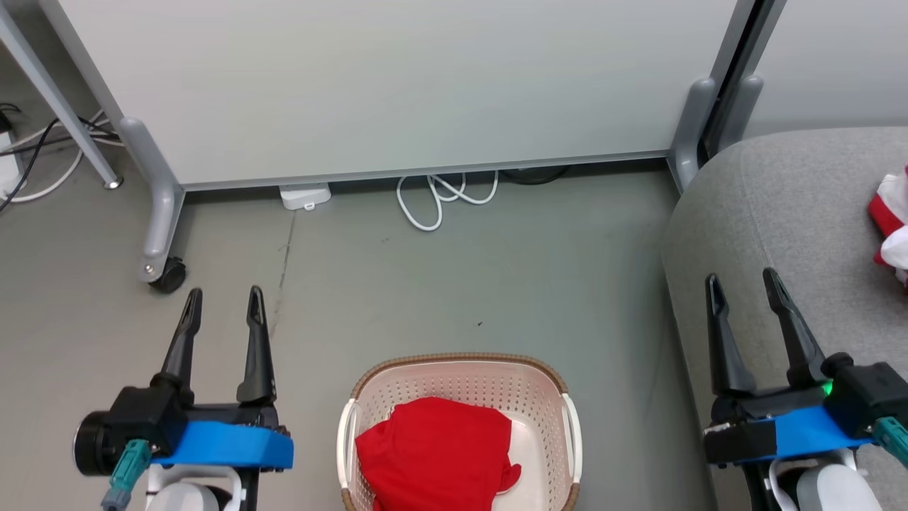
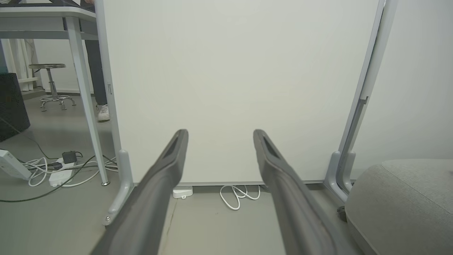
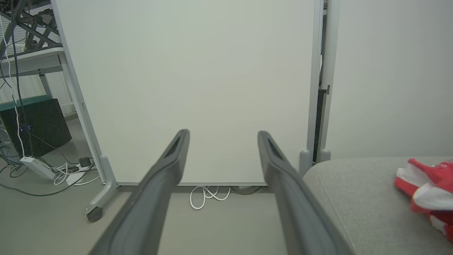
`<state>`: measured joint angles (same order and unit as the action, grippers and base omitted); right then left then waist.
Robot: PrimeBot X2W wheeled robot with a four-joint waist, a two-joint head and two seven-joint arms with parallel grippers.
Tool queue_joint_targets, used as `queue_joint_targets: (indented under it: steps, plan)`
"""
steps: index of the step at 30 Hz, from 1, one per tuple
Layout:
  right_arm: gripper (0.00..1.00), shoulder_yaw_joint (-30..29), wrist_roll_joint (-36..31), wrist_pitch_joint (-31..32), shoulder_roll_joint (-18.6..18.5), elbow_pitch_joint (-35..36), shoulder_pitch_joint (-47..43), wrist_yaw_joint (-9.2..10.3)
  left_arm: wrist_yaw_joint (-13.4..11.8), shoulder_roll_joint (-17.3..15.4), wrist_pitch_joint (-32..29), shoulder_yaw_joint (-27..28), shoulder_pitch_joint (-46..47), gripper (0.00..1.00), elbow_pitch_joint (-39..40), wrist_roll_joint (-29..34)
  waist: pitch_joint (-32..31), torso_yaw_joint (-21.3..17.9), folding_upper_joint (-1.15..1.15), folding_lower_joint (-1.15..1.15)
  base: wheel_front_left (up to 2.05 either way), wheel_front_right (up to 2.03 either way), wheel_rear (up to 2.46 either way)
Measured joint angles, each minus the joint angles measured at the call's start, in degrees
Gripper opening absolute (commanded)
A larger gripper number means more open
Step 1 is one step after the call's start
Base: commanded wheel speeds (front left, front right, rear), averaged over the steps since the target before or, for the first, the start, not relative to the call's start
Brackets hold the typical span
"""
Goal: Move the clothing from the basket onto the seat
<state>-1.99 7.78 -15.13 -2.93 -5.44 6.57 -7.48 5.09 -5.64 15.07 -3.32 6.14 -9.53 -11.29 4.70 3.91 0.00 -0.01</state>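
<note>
A plain red shirt (image 1: 436,454) lies bunched in the cream perforated basket (image 1: 461,383) on the floor at the bottom middle of the head view. A red garment with white trim (image 1: 892,223) (image 3: 430,187) rests on the grey seat (image 1: 794,213) (image 3: 357,198) (image 2: 400,198) at the right. My left gripper (image 1: 225,294) (image 2: 219,132) is open and empty, left of the basket and above the floor. Over the seat's near left edge my right gripper (image 1: 741,278) (image 3: 223,134) hangs open, holding nothing.
A white partition panel (image 1: 397,85) on castor feet (image 1: 167,273) stands across the back, with a coiled white cable (image 1: 443,195) and a small white box (image 1: 306,196) at its base. Table legs and cables (image 2: 60,170) lie at the far left, where a person's shoe (image 2: 103,112) shows.
</note>
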Motion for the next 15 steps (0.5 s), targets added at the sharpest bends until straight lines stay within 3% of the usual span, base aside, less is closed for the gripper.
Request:
queue_joint_targets:
  steps: [15]
  plan:
    - [1.0, -0.4, 1.46, 0.0, 0.01, -1.33, -2.5, 0.0, 1.52, 1.98, 0.0, 2.68, -2.99, 1.0, -0.27, 1.91, -2.0, -0.42, 0.0, 0.01, 0.0, 0.0, 0.0]
